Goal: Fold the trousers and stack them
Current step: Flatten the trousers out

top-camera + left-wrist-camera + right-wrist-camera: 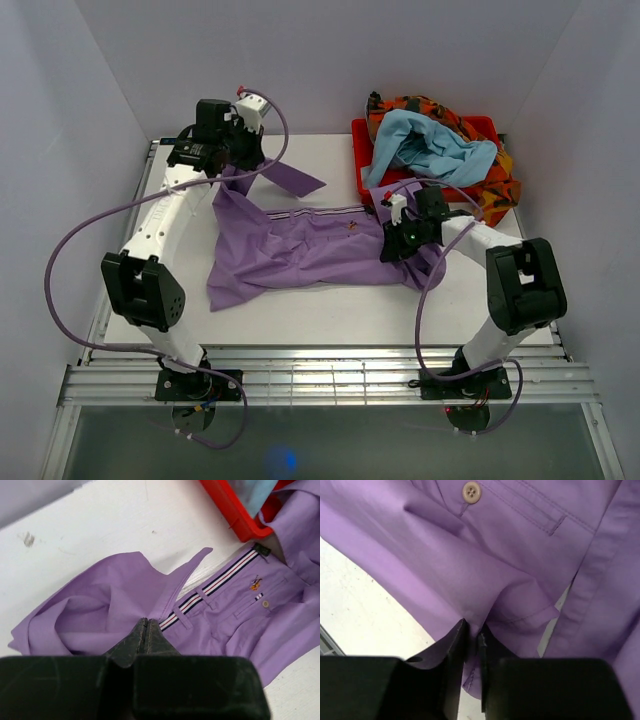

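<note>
Left hand [147,626] and right hand [473,630] each clamp a fold of the trousers [300,250] stretched between them.

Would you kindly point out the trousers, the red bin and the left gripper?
trousers [310,250], top view, middle of the cloth.
red bin [235,512], left wrist view, its rim.
left gripper [147,627], left wrist view, between closed fingertips.

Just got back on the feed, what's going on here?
Both arms hold the purple trousers, which lie crumpled across the table, not yet folded. The left gripper pinches cloth at the far-left end, lifted; the right gripper clamps a fold by the buttoned pocket. A red bin of other clothes sits behind.
</note>
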Robot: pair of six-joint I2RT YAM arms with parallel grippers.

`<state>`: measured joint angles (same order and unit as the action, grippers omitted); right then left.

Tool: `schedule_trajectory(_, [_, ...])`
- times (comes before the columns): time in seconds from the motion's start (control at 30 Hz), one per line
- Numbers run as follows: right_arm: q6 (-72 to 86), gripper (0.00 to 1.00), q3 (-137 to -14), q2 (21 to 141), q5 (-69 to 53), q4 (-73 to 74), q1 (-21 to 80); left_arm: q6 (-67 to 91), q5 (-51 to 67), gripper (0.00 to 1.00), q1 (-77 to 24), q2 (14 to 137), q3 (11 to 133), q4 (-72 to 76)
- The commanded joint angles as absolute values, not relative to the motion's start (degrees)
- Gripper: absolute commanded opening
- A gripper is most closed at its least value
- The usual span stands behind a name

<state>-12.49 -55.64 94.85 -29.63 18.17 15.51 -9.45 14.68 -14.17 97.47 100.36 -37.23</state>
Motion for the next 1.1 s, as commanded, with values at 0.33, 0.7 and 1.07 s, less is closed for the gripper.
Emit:
schedule_trajectory(0.33, [-41.6, 0.08, -52.7, 78.0, -34.7, 39.7, 18.8, 1.8, 6.6, 0.0, 6.2, 108.8, 97.1, -37.8])
schedule_trajectory(0.7, [-36.2, 0.92, -62.0, 79.4, -40.7, 43.7, 19.4, -12.1, 27.0, 0.98, 8.9, 106.0, 101.1, -41.8])
schedule_trajectory(1.07, [-6.6, 0.84, -67.6, 92.4, -35.0, 22.8, 13.9, -13.8, 31.3, 0.87, -11.2, 104.5, 96.1, -42.2])
